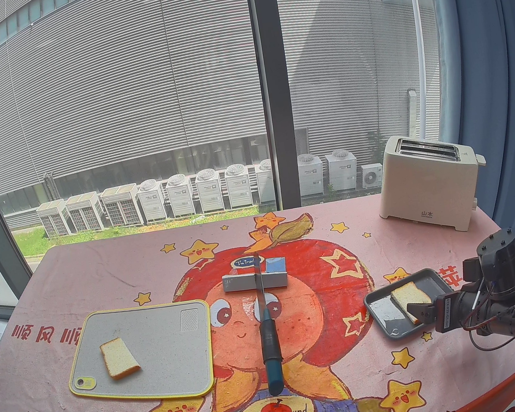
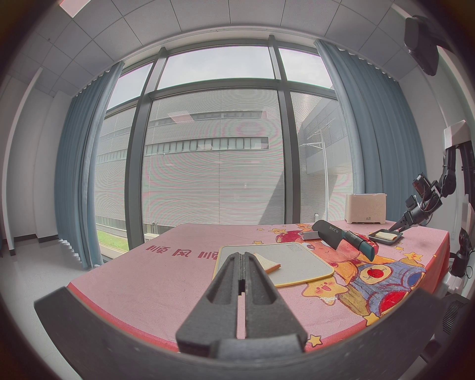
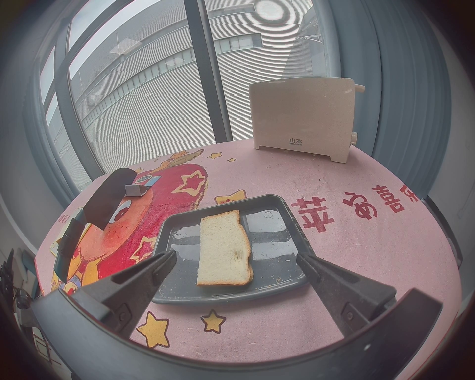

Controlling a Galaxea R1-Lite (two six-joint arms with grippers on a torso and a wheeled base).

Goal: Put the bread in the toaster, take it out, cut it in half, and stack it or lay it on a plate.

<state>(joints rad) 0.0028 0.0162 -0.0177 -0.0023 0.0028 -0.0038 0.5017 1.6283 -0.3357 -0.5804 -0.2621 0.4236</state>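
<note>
At the near left corner of the counter (image 1: 90,271) the left hand (image 2: 241,260) hangs just off the edge, its two fingers pressed flat together with nothing between them. Just beyond it, on the pink cartoon cloth (image 1: 326,333) that covers the counter, lies a grey cutting board (image 1: 163,343) with a yellow rim, and a slice of bread (image 1: 119,357) rests flat on the board's left part. To the right of the board, about the middle of the counter, a knife (image 1: 269,341) lies pointing away from the near edge, its dark and blue handle nearest and its blade running to a small grey block (image 1: 255,278), on which the far end rests. Over on the near right, the right hand (image 3: 233,260) is at the near edge of a dark tray (image 3: 274,247), its fingers (image 3: 158,267) spread wide apart and holding nothing. A second slice (image 3: 222,247) lies flat in the middle of that tray, and the spread fingers stand one to either side of its near end; whether they touch the tray's rim I cannot tell. Farther back, at the far right corner of the counter, a cream toaster (image 1: 431,182) stands upright with its slots on top, well apart from the tray. Behind it all is a tall window (image 1: 130,107) with a grey building outside and a blue curtain (image 1: 493,88) hanging at the right.
</note>
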